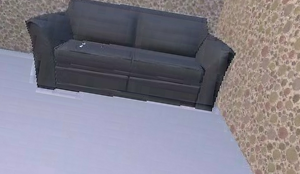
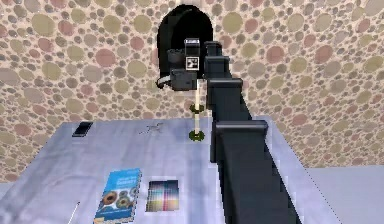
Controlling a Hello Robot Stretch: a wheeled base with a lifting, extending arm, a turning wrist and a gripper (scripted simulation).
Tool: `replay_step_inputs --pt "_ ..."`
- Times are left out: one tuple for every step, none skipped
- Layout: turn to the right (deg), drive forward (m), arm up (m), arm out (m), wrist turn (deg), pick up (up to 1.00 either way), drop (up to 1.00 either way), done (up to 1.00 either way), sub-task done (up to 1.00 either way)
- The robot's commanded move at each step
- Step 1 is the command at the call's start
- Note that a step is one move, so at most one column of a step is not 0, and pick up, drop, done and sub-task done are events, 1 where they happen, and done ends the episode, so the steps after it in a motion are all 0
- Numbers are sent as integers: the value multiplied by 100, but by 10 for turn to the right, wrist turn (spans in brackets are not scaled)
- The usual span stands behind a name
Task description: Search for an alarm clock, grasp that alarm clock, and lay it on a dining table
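Tool (image 2: 170,70) sits higher in the arm side view than the candlestick (image 2: 198,118), against the spotted wall (image 2: 60,50). Can't tell what it's got hold of, if anything.

Its far end merges into a big dark rounded lump (image 2: 183,30), so honestly no idea if that's tool body or the alarm clock; I can't place the clock for sure. The candlestick stands on the pale surface (image 2: 60,165) right beside the arm (image 2: 245,160), which hides whatever lies past it. Left of the candlestick there's a thin tangle (image 2: 150,130), too small to name, then a dark phone (image 2: 82,128). Nearer than the candlestick lie a blue book (image 2: 120,192), a colour-swatch card (image 2: 163,195) and a pen-like sliver (image 2: 75,212). Forward view has a dark sofa (image 1: 129,51) with a pale speck (image 1: 83,44) on its seat, unreadable.
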Motion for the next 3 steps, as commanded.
replay_step_inputs --pt "0 0 -14 0 0 0 0 0 0" --pt "0 0 -32 0 0 0 0 0 0" --pt "0 0 0 0 0 0 100 0 0"
